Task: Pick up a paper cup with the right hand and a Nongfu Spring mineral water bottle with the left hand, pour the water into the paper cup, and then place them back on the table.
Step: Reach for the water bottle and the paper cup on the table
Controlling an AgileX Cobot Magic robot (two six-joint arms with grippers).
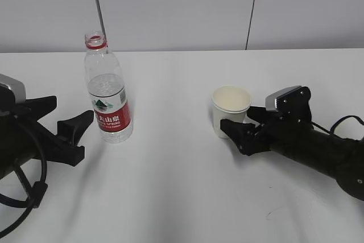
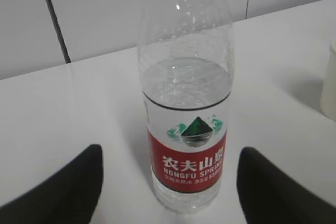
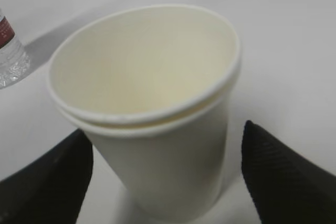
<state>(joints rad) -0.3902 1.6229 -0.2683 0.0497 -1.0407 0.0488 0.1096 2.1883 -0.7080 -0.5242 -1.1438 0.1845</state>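
Exterior view, you see: left gripper [image 1: 71,135] wide open beside one bottle [image 1: 107,92], no contact; right gripper [image 1: 244,123] spread, flanking cup [image 1: 230,109], apparently two nested.

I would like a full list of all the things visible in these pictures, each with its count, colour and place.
Nongfu Spring mineral water bottle: one, clear with a red and white label and red neck ring, no cap visible, upright on the left of the table.
water: clear, fills the bottle to a little above the label.
paper cup: cream-white, upright right of centre; the right wrist view shows two rims, so perhaps two nested cups.
table: one, white.
wall: pale grey panels behind the table.
left hand: one, black, jaws open, just left of the bottle.
right hand: one, black, jaws open on both sides of the cup.
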